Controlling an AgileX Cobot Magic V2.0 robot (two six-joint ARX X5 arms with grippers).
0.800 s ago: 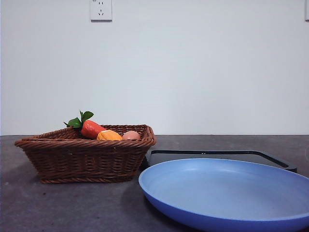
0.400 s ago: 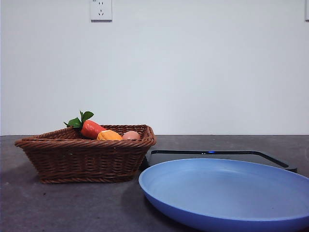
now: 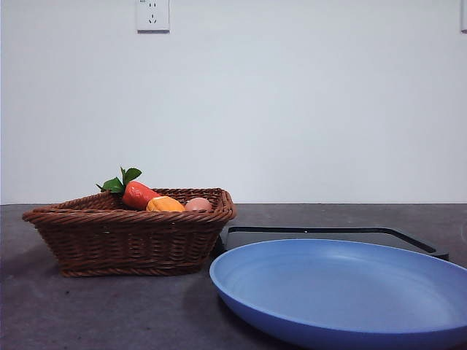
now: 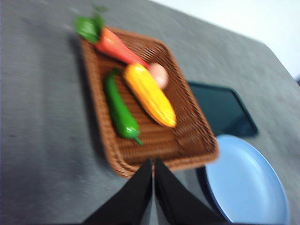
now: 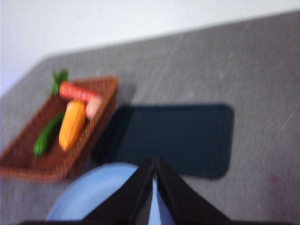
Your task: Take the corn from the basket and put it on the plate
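In the basket [image 4: 140,150] lies the bumpy yellow-orange corn [image 4: 149,94]; both grippers closed, empty.

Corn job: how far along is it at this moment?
Nothing done: the corn lies in the basket between a green pepper and a carrot. The left gripper and right gripper are shut, holding nothing. Grasping and moving it to the bare plate remain.

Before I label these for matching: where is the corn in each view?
Front: corn, only its top shows above the basket rim.
Left wrist: corn lies in the basket's middle.
Right wrist: corn, blurred, in the basket.
Shared landmark: carrot beside it.
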